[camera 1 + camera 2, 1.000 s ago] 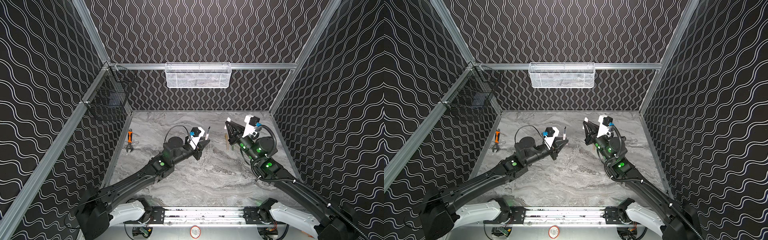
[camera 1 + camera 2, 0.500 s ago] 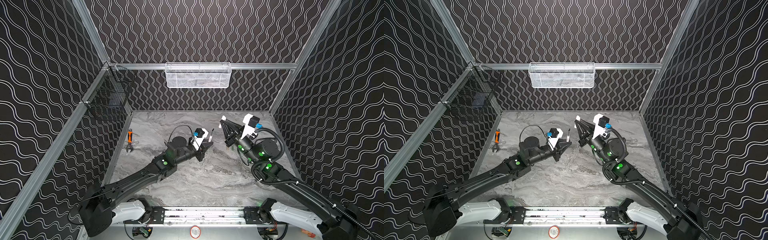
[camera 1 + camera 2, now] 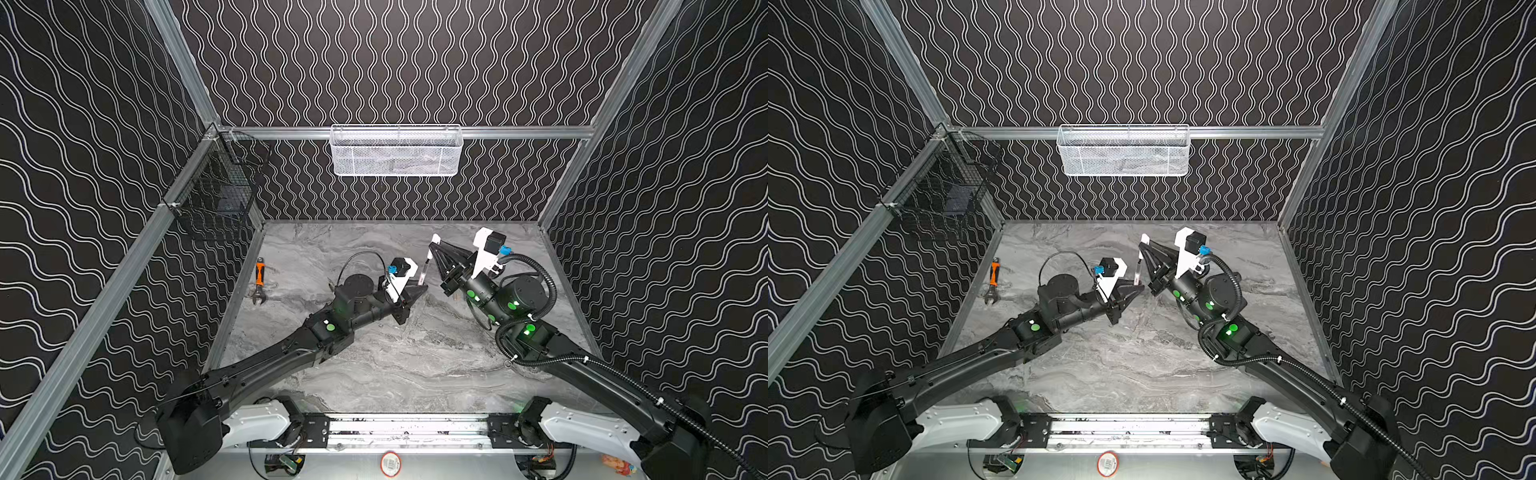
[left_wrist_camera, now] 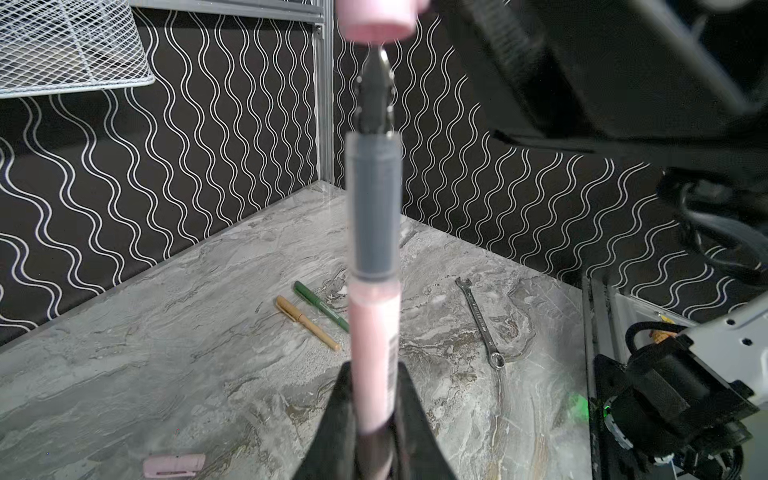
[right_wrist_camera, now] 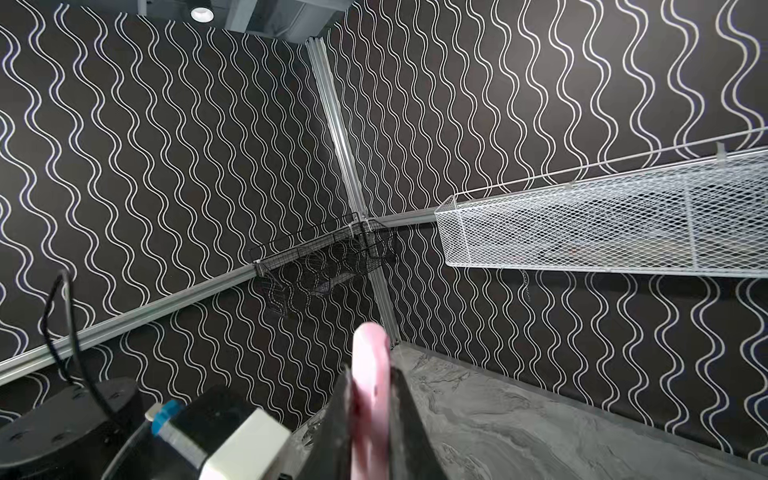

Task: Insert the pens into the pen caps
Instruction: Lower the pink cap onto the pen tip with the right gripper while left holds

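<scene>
Top views: high over the near edge, facing down and forward; far off; both top views hold the whole marble table (image 3: 374, 374), white basket (image 3: 395, 151) and black basket (image 3: 216, 195)
Left wrist: just behind the left gripper (image 4: 374, 370), looking along the pink pen (image 4: 374, 324) toward a table corner; very near, blurred; shares table and white basket
Right wrist: behind the right gripper (image 5: 371, 378), tilted up past the pink cap (image 5: 370, 353) at a wall corner; shares both baskets; probably the same cap at the left wrist view's edge
</scene>
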Tool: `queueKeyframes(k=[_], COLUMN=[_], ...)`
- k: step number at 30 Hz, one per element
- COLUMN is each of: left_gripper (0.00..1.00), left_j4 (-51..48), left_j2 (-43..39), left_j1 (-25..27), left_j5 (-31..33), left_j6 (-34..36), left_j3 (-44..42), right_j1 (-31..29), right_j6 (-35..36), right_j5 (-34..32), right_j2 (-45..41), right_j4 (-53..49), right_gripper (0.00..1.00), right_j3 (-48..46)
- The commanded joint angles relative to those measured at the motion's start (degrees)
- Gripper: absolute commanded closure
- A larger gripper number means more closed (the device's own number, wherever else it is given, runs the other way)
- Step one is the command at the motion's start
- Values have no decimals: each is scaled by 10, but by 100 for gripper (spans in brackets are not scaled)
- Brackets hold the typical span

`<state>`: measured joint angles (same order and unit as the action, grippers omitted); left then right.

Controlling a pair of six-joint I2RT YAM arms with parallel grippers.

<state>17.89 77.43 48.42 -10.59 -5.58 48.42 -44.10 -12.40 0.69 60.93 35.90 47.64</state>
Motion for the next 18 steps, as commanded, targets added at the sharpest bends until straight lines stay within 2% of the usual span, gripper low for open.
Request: queueKeyframes(k=[1,18], left_gripper=[92,92], left_j4=[9,16], left_j2=[-2,-7], left_j1=[1,2], left_j5=[4,16], left_j6=[11,11], left_j3=[2,-3], right_j1=[0,-1], right_j6=[4,-32], right_j5=[-6,16], right_j2=[4,10], right_j4=[20,15], right_gripper=[89,88], right_j3=[0,-18])
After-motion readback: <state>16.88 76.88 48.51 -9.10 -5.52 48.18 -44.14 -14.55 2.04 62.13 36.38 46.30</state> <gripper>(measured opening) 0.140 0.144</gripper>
